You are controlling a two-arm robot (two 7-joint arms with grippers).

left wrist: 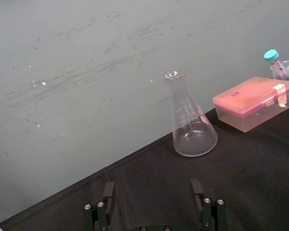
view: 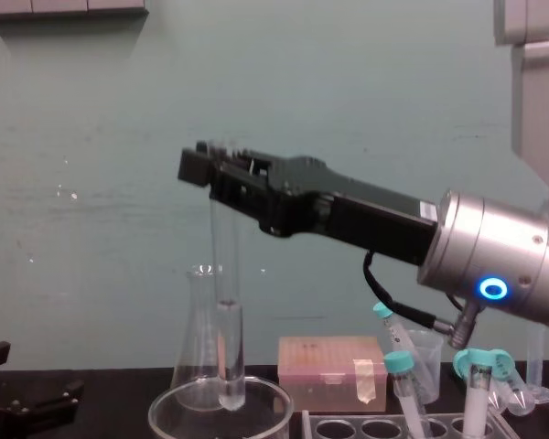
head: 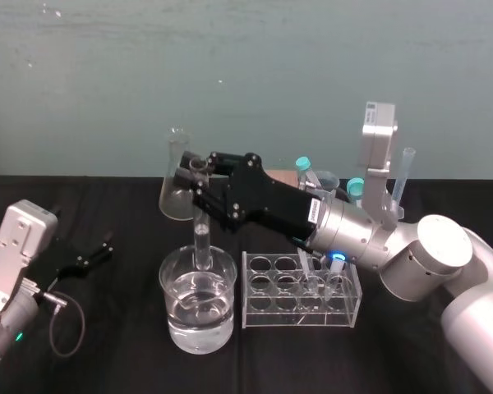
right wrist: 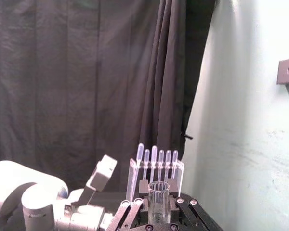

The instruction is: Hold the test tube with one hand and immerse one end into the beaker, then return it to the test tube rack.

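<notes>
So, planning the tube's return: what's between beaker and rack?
Nothing; head view shows bare black table between the wide clear glass beaker and the clear plastic test tube rack.

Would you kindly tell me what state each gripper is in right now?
Left gripper: open, empty.
Right gripper: shut on the test tube, lower end inside the beaker.

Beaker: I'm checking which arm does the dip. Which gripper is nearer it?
Right. The right gripper hangs just above the beaker, holding the test tube with its lower end inside the rim; the left gripper sits apart on the beaker's left, open.
</notes>
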